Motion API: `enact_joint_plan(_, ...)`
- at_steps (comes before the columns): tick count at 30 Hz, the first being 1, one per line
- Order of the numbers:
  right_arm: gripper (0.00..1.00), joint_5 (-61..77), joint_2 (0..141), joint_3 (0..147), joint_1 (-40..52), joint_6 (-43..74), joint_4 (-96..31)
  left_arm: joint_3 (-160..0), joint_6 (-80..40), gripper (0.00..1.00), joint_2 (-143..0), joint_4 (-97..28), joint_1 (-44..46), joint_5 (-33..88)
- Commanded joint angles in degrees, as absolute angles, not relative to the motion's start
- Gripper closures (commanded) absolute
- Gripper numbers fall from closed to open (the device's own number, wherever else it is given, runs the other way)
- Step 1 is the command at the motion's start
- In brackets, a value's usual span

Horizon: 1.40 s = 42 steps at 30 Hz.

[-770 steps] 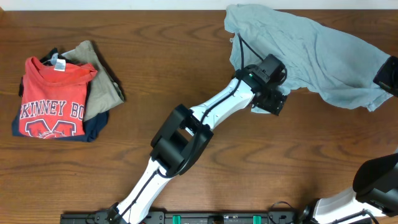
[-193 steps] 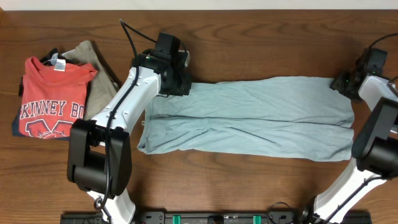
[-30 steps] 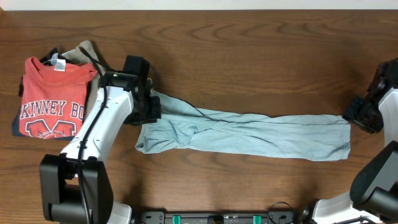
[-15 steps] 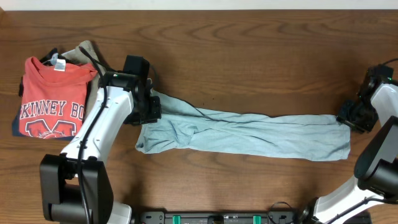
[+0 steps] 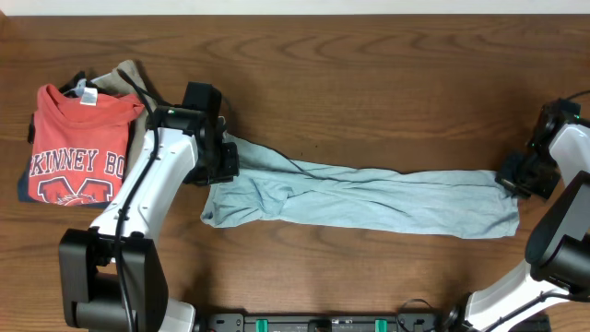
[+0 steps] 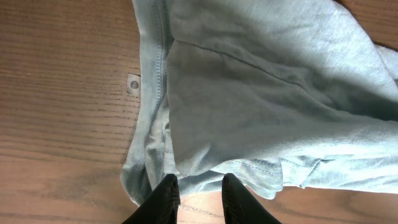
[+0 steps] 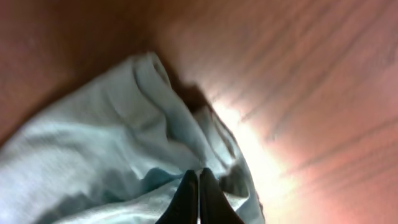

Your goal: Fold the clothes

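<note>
Risk first: the right gripper [image 7: 198, 183] has its fingers pressed together at the right end of the pale blue-grey garment [image 5: 369, 198], but I can't tell if any cloth is actually pinched between them. The fabric is thin and the tips may have closed on nothing, or on the top layer only. A lift could then leave that end on the wood or peel off one layer and skew the fold. The left gripper [image 6: 200, 193] has its fingers a narrow gap apart with nothing between the tips, hovering above the garment's left end. It's a small bite and could slip under tension. The garment lies as a long narrow band across the table [image 5: 369, 74], one gripper at each end, well apart from the red T-shirt [image 5: 78, 148] stack at left.
</note>
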<state>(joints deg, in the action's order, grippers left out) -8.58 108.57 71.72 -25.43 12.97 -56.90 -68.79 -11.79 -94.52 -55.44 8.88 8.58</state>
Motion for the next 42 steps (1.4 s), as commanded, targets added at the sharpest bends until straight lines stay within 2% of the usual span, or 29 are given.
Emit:
enact_joint_plan(1,0.99,-8.8,109.0,75.5,-26.0,13.0,-60.2,-68.4,-11.7,0.74,-95.2,-55.5,8.8,7.9)
enact_joint_plan(5,0.98,-8.8,109.0,79.2,-26.0,11.4,-67.0,-68.4,-11.7,0.74,-95.2,-55.5,8.8,7.9)
enact_joint_plan(7,0.92,-8.8,109.0,79.4,-26.0,9.6,-68.2,-68.4,-11.7,0.74,-95.2,-55.5,8.8,7.9)
enact_joint_plan(10,0.91,-9.0,109.0,79.0,-26.0,7.7,-71.2,-68.4,-11.7,0.73,-95.2,-55.5,8.8,7.9)
enact_joint_plan(15,0.87,-13.8,109.0,78.7,-27.4,9.5,-75.7,-68.4,-11.7,0.71,-95.2,-55.5,8.8,7.9)
enact_joint_plan(23,0.41,-8.1,109.0,77.9,-30.1,9.6,-72.3,-68.4,-11.7,0.7,-95.2,-55.4,8.8,7.9)
enact_joint_plan(28,0.37,-1.0,109.0,72.8,-30.4,2.7,-66.3,-68.4,-11.7,0.69,-95.2,-55.4,8.8,7.9)
enact_joint_plan(36,0.37,-0.5,109.0,63.9,-30.4,1.0,-52.3,-68.4,-11.7,0.69,-95.2,-55.4,8.8,7.9)
enact_joint_plan(39,0.36,3.9,109.0,62.0,-30.4,1.0,-48.1,-68.4,-11.7,0.62,-95.2,-55.4,8.8,7.9)
enact_joint_plan(42,0.33,6.3,109.0,61.4,-30.4,1.0,-45.2,-68.4,-11.7,0.6,-95.2,-55.4,8.8,7.9)
